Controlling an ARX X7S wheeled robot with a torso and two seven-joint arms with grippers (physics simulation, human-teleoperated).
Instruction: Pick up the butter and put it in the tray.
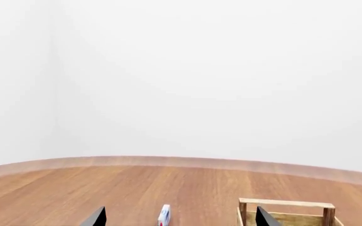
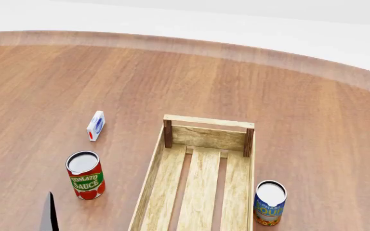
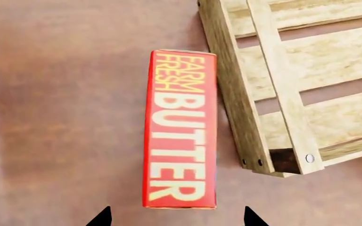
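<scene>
Right gripper [image 3: 176,217] hovers agape over the butter [image 3: 179,129] beside the tray [image 3: 231,89], which holds nothing.

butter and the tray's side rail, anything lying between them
Nothing. In the right wrist view the butter lies alongside the tray with only a narrow strip of bare wooden table between them. The right end effector is open.

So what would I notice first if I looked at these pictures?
Probably the big wooden tray in the middle of the brown table, with a tomato sauce can to its left and a blue soup can to its right. Up close, the bright red butter lies beside the tray's corner.
</scene>
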